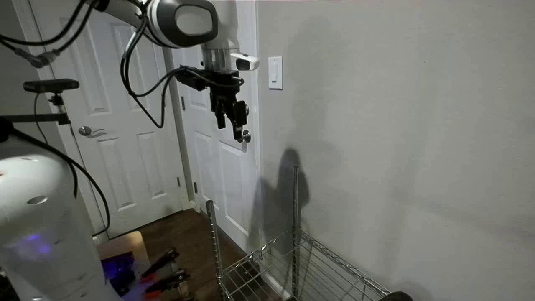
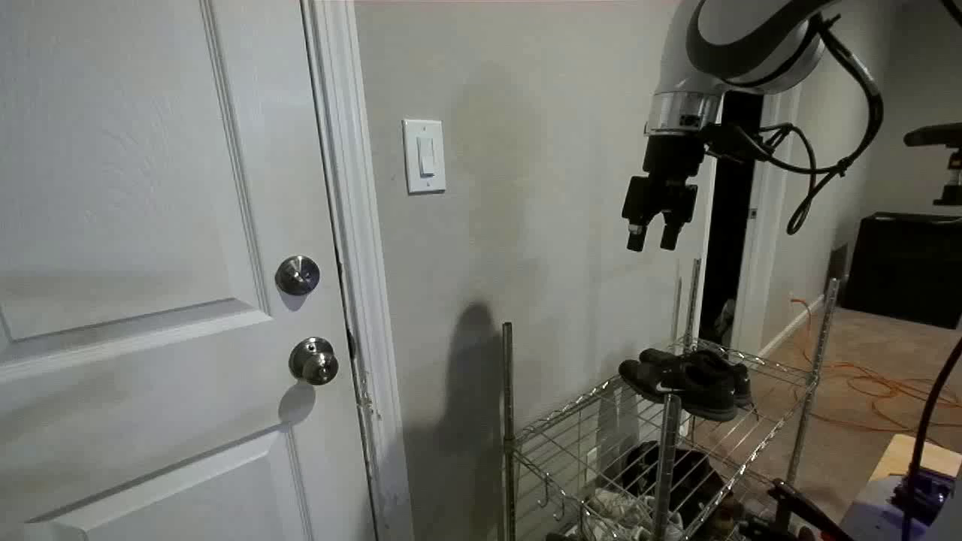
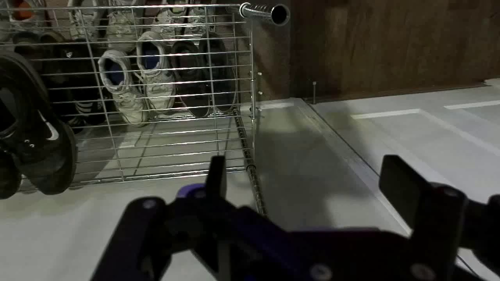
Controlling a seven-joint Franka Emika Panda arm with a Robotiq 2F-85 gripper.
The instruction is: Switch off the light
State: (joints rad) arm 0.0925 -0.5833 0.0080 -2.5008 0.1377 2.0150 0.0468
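- Light switch (image 2: 425,156): a white upright plate on the grey wall (image 1: 397,138), well apart from the tool (image 2: 652,239) in an exterior view, and showing higher than the fingertips in both exterior views.
- Its fingers (image 3: 402,191), on the tool, point down and stand apart, the wall visible between them in the wrist view.
- Grey wall: marked by soft dark shadows.
- White panelled door (image 2: 150,225): left of the switch in an exterior view, the door frame (image 2: 359,225) between.
- Wire rack (image 2: 667,466): beside the wall, lower than the switch.
- Black shoes (image 2: 691,379): on the rack's top shelf; pale shoes (image 3: 162,84) show beneath its wires.
- Round door knob (image 2: 313,361): metal, on the door.
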